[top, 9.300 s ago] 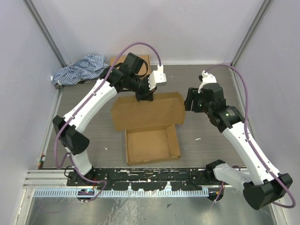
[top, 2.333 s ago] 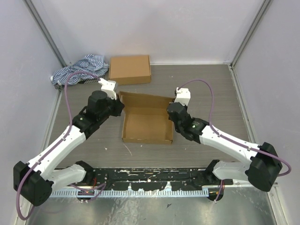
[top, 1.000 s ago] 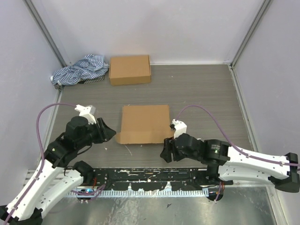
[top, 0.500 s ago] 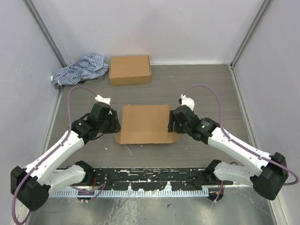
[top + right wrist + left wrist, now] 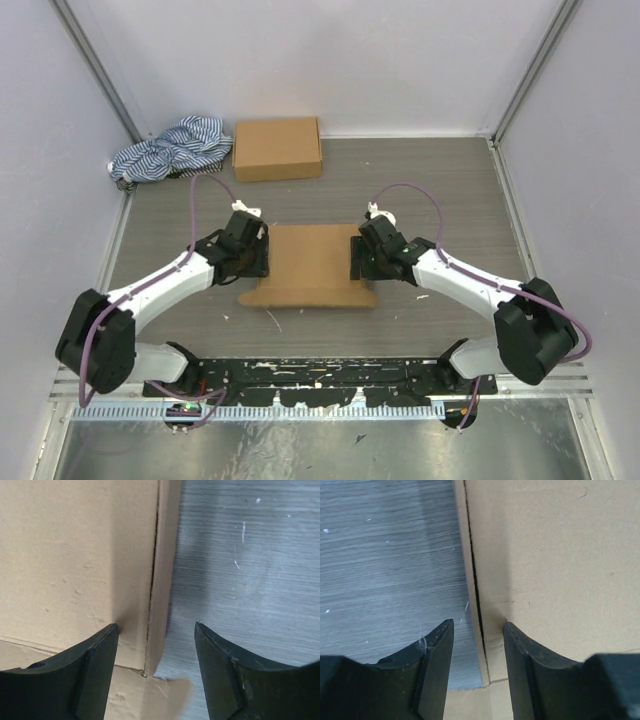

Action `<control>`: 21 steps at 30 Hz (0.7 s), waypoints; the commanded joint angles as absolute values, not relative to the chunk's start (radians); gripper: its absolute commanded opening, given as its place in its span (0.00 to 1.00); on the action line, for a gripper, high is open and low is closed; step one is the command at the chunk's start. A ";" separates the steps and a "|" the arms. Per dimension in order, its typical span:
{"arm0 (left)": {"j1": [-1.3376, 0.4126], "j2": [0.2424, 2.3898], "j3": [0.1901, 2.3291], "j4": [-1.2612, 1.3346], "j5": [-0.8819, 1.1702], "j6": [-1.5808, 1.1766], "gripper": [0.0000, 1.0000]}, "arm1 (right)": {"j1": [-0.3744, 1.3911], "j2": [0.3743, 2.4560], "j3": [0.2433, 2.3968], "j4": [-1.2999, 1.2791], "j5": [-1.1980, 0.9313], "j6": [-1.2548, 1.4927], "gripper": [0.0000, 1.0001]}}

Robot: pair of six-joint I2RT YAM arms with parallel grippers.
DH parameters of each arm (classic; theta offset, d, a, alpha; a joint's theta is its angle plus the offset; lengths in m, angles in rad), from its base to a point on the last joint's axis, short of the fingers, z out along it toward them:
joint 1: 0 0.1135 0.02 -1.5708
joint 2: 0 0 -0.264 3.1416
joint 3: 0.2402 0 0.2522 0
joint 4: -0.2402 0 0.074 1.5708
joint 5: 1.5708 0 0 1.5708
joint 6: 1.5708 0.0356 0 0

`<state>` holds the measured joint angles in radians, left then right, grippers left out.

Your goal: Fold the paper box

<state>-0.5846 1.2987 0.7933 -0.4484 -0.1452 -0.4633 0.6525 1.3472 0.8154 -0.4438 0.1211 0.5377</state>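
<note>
1. Showed plain brown card on every visible face of the paper box [image 5: 312, 255], and the same plain brown on the second cardboard box [image 5: 277, 148] at the far side.
2. Sat in the middle of the bench [image 5: 450, 190], lid folded down flat on top, with one set of jaws at each end.
3. Ran its long axis left to right across the top view, square to the bench edges.
4. Threw a wider lip of card [image 5: 305, 296] out along the near side, raised off the bench.
5. Straddled the box's left edge with the left jaws, held partly apart. Kept one finger [image 5: 435, 655] over bare bench and the other [image 5: 530, 660] over the lid, the dark seam between lid and side wall running up between them.
6. Pinched nothing there, going by the left wrist view.
7. Mirrored that on the other end with the right jaws, set moderately wide across the right edge. Had one finger [image 5: 85, 670] above the lid and the other [image 5: 235, 680] above the bench, side wall and seam in the gap.
8. Could not tell whether any fingertip pressed on the card or hung just clear of it.
9. Spotted the striped cloth [image 5: 165, 148] bunched in the far left corner, just beside the second cardboard box, both well apart from the paper box.
</note>
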 commanded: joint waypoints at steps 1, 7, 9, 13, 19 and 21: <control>-0.586 1.404 0.819 -0.388 -0.113 -0.442 0.51 | 0.651 1.387 0.815 -0.356 0.073 0.507 0.67; -0.586 1.459 0.833 -0.355 -0.093 -0.432 0.49 | 0.650 1.413 0.835 -0.340 0.089 0.497 0.67; -0.587 1.461 0.849 -0.350 -0.098 -0.425 0.49 | 0.648 1.434 0.852 -0.334 0.089 0.490 0.67; -0.586 1.499 0.922 -0.379 -0.114 -0.398 0.49 | 0.639 1.490 0.902 -0.321 0.086 0.483 0.67; -0.586 1.563 1.010 -0.415 -0.143 -0.379 0.49 | 0.606 1.566 0.992 -0.289 0.053 0.468 0.65; -0.585 1.574 1.026 -0.409 -0.154 -0.379 0.49 | 0.596 1.586 1.025 -0.288 0.045 0.464 0.65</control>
<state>-0.5732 1.5394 0.9836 -0.3985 -0.1722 -0.3931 0.6052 1.5372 0.9535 -0.3630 0.0761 0.4801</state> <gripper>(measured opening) 0.492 0.650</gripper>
